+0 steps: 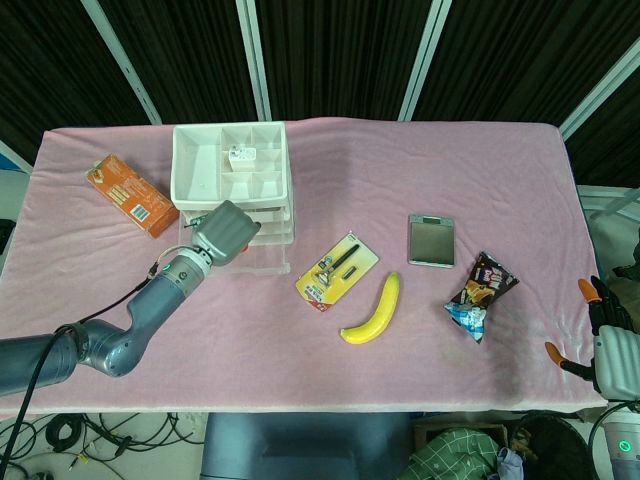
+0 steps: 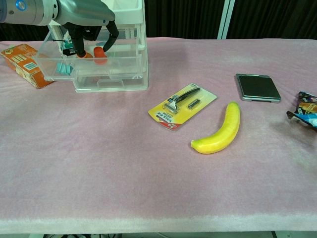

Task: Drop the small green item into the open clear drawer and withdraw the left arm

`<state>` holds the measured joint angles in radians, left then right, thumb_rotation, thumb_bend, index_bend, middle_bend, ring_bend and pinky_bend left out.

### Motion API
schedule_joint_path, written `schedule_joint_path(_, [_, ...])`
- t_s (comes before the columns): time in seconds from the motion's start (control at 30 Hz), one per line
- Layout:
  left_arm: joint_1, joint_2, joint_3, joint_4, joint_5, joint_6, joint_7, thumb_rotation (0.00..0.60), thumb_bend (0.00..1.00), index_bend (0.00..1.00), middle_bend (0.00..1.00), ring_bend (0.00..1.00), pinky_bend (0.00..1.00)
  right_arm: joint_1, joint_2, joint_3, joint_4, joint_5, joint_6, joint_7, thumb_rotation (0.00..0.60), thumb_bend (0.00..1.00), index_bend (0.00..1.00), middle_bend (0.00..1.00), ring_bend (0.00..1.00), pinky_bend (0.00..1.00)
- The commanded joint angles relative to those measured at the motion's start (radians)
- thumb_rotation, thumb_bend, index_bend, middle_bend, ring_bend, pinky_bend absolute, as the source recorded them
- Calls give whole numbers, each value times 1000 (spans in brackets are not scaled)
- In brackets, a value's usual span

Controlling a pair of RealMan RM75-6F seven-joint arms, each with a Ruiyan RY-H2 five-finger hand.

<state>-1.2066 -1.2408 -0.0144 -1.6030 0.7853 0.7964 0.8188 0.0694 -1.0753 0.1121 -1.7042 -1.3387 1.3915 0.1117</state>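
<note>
A small teal-green item (image 2: 63,68) lies on the floor of the open clear drawer (image 2: 111,74), close to its left wall. My left hand (image 2: 88,25) hangs over that drawer with its fingers (image 2: 100,54) spread and pointing down into it, just right of the item. I see nothing held between them. From the head view the left hand (image 1: 226,233) covers the drawer's front, at the foot of the white drawer unit (image 1: 195,170). My right hand (image 1: 612,345) rests off the table's right front corner, fingers apart and holding nothing.
An orange box (image 1: 131,195) lies left of the drawer unit. A razor pack (image 1: 337,270), a banana (image 1: 374,312), a dark flat scale (image 1: 431,240) and a snack bag (image 1: 480,293) are spread across the pink cloth to the right.
</note>
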Motion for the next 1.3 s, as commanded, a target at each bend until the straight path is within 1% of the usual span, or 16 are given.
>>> schedule_joint_path(0.03, [-1, 0, 1, 0, -1, 2, 0, 600, 276, 483, 1000, 1000, 1000, 0, 0, 0, 0, 0, 0, 0, 600, 133, 0, 0, 0, 123])
schedule_joint_path(0.6, [-3, 5, 16, 1, -2, 5, -1, 600, 276, 484, 1000, 1000, 1000, -1, -1, 0, 1, -2, 3, -2, 600, 134, 0, 0, 0, 123])
schedule_joint_path(1.3, [-9, -5, 19, 2, -1, 6, -11, 600, 276, 487, 1000, 1000, 1000, -1, -3, 1, 3, 0, 5, -5, 600, 137, 0, 0, 0, 123])
